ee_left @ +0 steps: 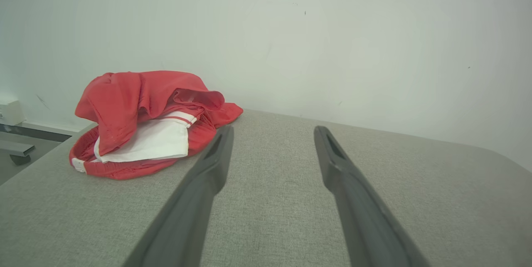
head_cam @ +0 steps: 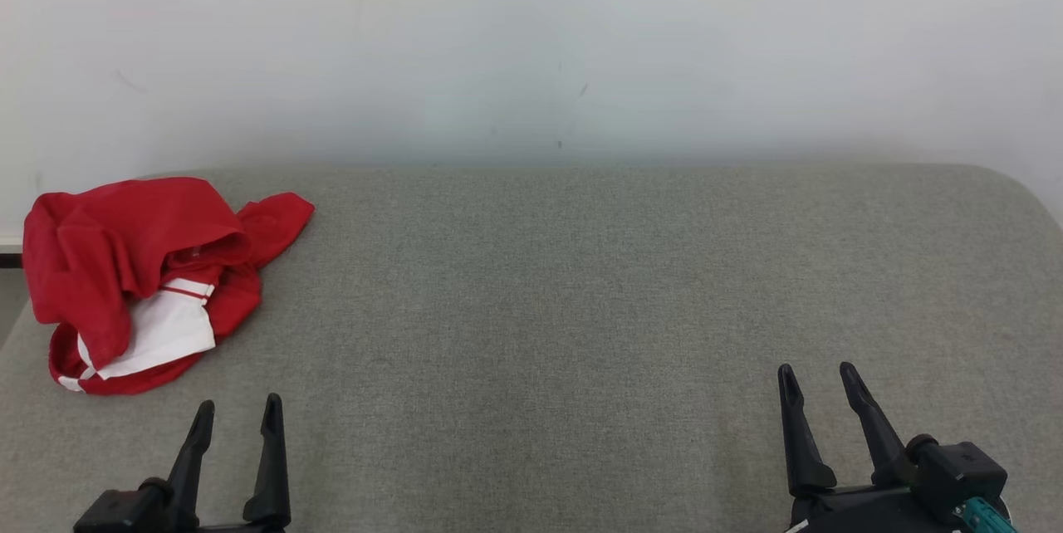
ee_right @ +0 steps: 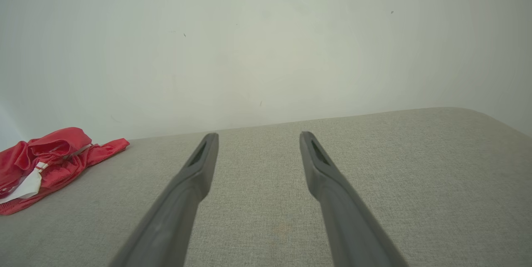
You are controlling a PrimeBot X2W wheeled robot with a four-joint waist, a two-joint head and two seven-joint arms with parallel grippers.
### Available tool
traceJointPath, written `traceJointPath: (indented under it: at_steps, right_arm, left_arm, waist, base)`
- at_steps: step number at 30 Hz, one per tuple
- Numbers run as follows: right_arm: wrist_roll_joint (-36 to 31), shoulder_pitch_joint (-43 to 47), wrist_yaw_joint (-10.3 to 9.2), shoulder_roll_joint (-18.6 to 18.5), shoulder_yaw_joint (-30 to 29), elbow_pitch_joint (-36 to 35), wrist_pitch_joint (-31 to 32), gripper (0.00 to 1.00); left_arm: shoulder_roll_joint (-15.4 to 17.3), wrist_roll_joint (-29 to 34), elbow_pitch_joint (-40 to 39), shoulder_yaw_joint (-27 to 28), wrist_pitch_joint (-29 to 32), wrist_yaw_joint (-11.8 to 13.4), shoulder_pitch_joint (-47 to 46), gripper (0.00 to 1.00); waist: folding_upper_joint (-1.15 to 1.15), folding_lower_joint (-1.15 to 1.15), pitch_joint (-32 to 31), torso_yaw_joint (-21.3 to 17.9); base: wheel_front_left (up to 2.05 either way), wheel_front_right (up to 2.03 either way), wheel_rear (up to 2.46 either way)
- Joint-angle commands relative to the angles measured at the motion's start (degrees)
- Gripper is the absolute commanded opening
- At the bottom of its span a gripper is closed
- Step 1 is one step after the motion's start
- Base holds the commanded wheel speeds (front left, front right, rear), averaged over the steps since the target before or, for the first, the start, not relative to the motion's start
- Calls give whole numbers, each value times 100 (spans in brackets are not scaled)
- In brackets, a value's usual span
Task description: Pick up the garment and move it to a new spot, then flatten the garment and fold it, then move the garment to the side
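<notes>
Garment (head_cam: 149, 276), perhaps shorts, bunched far left.

No text or label can be read.

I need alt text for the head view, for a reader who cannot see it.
A crumpled red and white garment lies at the far left of a grey fabric surface before a white wall. The left end effector and right end effector rest open at the bottom corners, holding nothing.
</notes>
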Motion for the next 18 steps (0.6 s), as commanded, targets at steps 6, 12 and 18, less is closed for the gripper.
traceJointPath:
  at_steps: [6, 12, 18]
  right_arm:
    - [-55, 90, -12, -16, -26, -57, 64, 100]
    - [-71, 130, -12, -15, -58, -70, 148, 100]
    - [-100, 134, -12, -15, -68, -72, 194, 100]
  left_arm:
    - [60, -92, -125, -49, 252, -6, 29, 100]
    - [93, -110, -228, -8, 372, 91, 81, 100]
    - [122, -67, -272, -38, 384, 134, 109, 100]
  waist:
    - [0, 0, -25, 21]
    - [0, 0, -34, 44]
    - [0, 0, -30, 51]
  base:
    - [0, 0, 0]
    - [0, 0, 0]
    - [0, 0, 0]
